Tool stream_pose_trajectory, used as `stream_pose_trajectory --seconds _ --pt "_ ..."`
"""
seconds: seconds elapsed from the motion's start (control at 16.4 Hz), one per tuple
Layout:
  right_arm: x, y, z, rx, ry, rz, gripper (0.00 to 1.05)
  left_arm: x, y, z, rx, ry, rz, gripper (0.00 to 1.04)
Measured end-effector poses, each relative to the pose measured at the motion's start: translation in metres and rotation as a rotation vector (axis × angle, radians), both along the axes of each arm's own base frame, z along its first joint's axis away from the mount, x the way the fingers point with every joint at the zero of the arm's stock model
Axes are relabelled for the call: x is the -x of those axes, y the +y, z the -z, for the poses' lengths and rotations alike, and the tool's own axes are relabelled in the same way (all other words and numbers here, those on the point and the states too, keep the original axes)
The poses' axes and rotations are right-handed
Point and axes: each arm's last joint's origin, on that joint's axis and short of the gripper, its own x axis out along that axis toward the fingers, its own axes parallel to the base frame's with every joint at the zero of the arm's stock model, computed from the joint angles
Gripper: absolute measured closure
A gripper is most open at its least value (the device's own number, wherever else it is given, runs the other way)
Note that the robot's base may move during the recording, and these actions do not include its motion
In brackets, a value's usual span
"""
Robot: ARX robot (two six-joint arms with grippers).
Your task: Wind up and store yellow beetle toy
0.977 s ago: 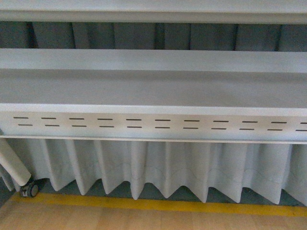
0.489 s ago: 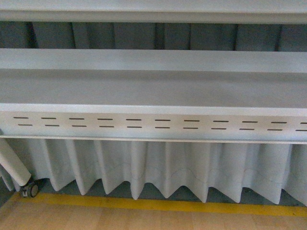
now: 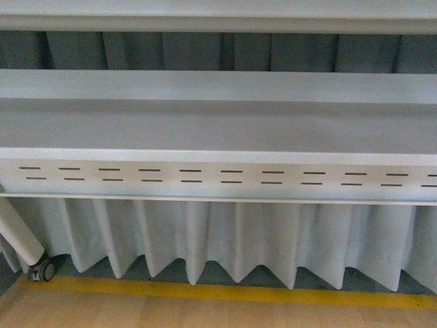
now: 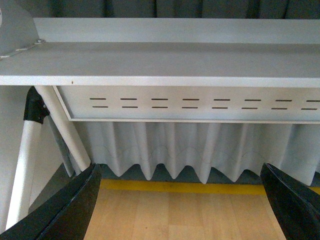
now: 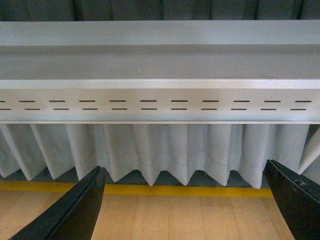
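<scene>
The yellow beetle toy is out of view in every frame. Neither arm appears in the front view. In the left wrist view, my left gripper [image 4: 181, 167] is open, its two black fingers [image 4: 75, 205] spread wide apart with only wooden floor between them. My right gripper [image 5: 185, 166] is open as well in the right wrist view, and its black fingers [image 5: 80, 207] frame bare floor. Neither gripper holds anything.
A white table [image 3: 218, 126] with a slotted front panel [image 3: 218, 176] stretches across the front view, and a pleated white skirt [image 3: 225, 239] hangs under it. A yellow stripe [image 3: 225, 292] runs along the wooden floor [image 3: 171, 316]. A white leg with a caster [image 3: 42, 270] stands at the left.
The yellow floor stripe sits in the same place in the front view as a second ago. Nothing differs.
</scene>
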Motion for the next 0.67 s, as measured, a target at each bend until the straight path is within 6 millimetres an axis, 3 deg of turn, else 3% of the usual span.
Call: stream_pose_trajectory --seconds 0.67 --pt "0.0000 0.0000 -0.0001 -0.003 -0.001 0.000 0.07 0.0000 0.0000 -0.0001 0.000 -0.001 0.000 0.07"
